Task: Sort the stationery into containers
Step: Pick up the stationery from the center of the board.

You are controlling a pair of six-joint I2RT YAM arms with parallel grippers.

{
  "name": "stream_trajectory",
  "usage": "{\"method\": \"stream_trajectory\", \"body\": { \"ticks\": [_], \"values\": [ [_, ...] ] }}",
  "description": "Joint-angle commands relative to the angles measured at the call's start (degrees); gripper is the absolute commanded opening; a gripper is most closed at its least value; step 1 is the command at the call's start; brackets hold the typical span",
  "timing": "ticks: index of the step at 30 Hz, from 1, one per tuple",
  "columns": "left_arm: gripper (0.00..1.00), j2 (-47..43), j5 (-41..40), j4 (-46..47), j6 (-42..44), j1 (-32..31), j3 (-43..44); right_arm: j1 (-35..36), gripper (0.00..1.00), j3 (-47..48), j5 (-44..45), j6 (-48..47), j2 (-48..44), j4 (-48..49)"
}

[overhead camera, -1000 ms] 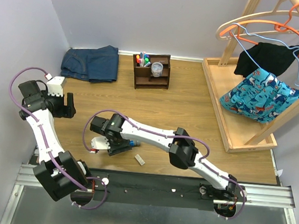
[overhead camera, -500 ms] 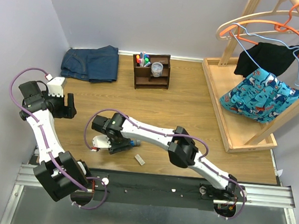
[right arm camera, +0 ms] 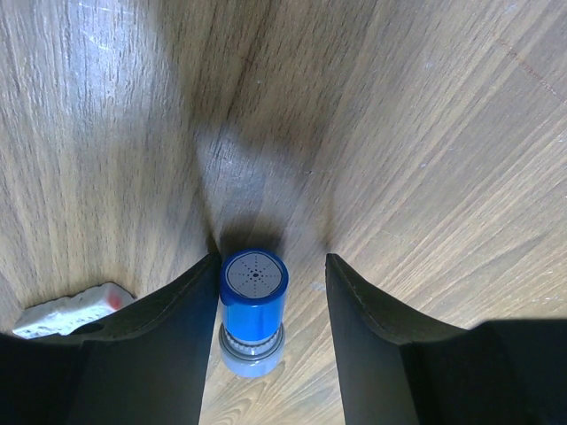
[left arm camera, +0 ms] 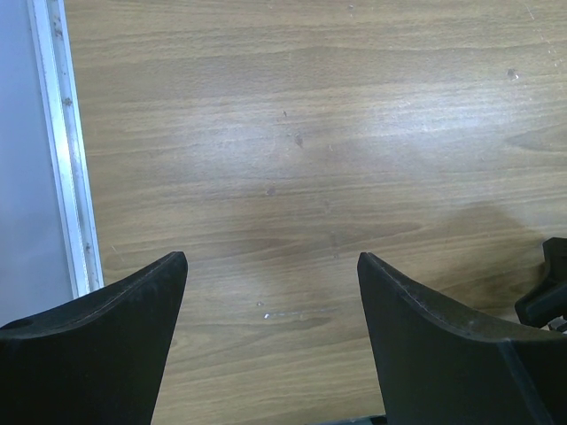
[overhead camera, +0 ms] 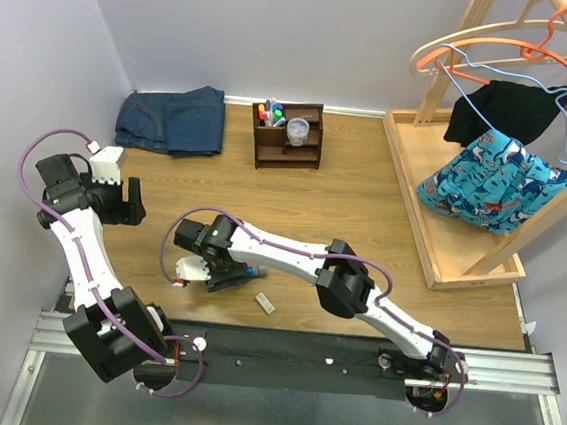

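A short blue-grey cylinder (right arm camera: pixel 254 310) lies on the table between the open fingers of my right gripper (right arm camera: pixel 271 260). It touches the left finger, with a gap to the right one. In the top view the cylinder (overhead camera: pixel 255 270) is just beside that gripper (overhead camera: pixel 233 278). A small beige block (overhead camera: pixel 266 303) lies close by, and shows at the left of the right wrist view (right arm camera: pixel 66 310). The dark brown organiser (overhead camera: pixel 311 140) stands at the back, holding markers (overhead camera: pixel 269 111) and a clear round tub (overhead camera: pixel 297 130). My left gripper (overhead camera: pixel 130 201) is open over bare table (left arm camera: pixel 270 257).
Folded jeans (overhead camera: pixel 172 119) lie at the back left. A big light-wood tray (overhead camera: pixel 415 200) with a clothes rack, hangers and a blue patterned garment (overhead camera: pixel 492 182) fills the right side. A metal strip (left arm camera: pixel 66 150) edges the table by the left wall.
My right gripper has come down slightly, staying around the blue cylinder. The left arm has barely moved.
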Motion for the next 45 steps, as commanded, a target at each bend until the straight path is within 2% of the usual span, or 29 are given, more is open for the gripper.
{"method": "stream_trajectory", "body": {
  "ticks": [1,16,24,31,35,40,45],
  "values": [
    [0.87,-0.2,1.8,-1.1,0.3,0.4,-0.8,-0.1,0.59,1.1,-0.8,0.2,1.7,0.8],
    [0.88,0.1,2.1,-1.6,0.4,0.4,-0.7,-0.1,0.56,2.1,-1.4,0.4,2.3,1.0],
    [0.88,0.0,2.2,-1.7,0.4,0.4,-1.2,0.0,0.41,5.1,-1.8,3.3,0.9,3.7],
    [0.88,0.0,2.5,-1.6,-0.5,0.4,-0.2,-1.3,0.38,2.0,0.5,5.1,-5.2,5.1],
    [0.88,-0.5,2.9,-0.5,-1.7,0.4,-0.6,-4.2,0.34,-0.4,1.5,6.0,-9.9,5.2],
    [0.88,-0.3,4.1,-0.3,-2.3,0.4,-0.3,-13.0,0.32,0.8,0.5,8.9,-13.9,7.9],
    [0.88,-0.7,9.6,-0.7,-0.5,-1.7,0.2,-22.9,0.31,4.2,-6.7,14.6,-16.5,10.8]
  ]
}}
